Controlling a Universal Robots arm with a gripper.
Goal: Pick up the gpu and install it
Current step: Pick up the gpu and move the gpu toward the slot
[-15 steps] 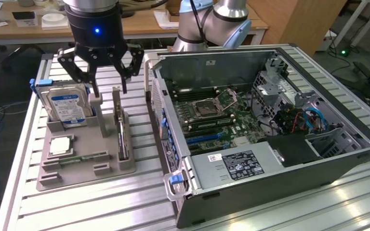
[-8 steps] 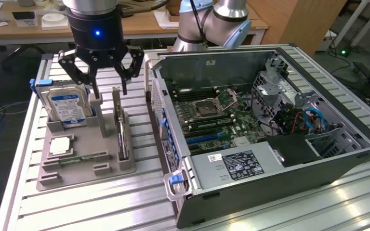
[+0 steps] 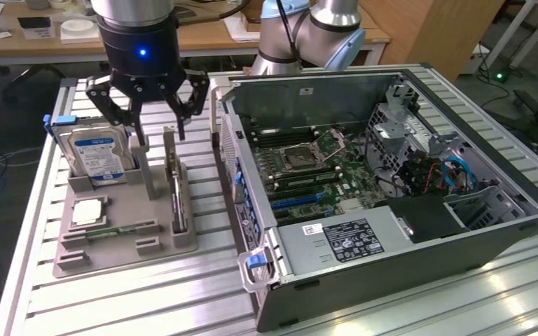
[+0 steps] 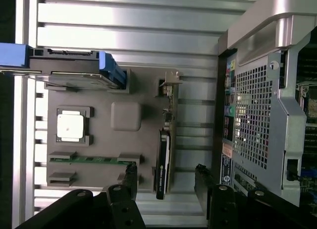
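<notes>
**Spread gripper poised over the gpu in its tray**

Nearest in the exterior view is the open computer case (image 3: 409,273), laid on its side on the slatted table (image 3: 157,294), which turns the motherboard (image 3: 297,168) upward for access; its power supply label (image 3: 349,238) carries print too small to read. To the exterior view's left, the grey tray (image 3: 148,210) holds each part in a fitted slot; the memory stick (image 3: 120,229) stands on its long edge and the processor (image 3: 90,210) lies flat. The gpu (image 3: 174,189) stands on its long edge, probably so fingers can close across its thin faces. Farther back the hard drive (image 3: 101,157) stands upright, its blue-white label unreadable. Above the gpu hangs the gripper (image 3: 157,129), fingers spread and holding nothing; a blue light glows on its body.
</notes>
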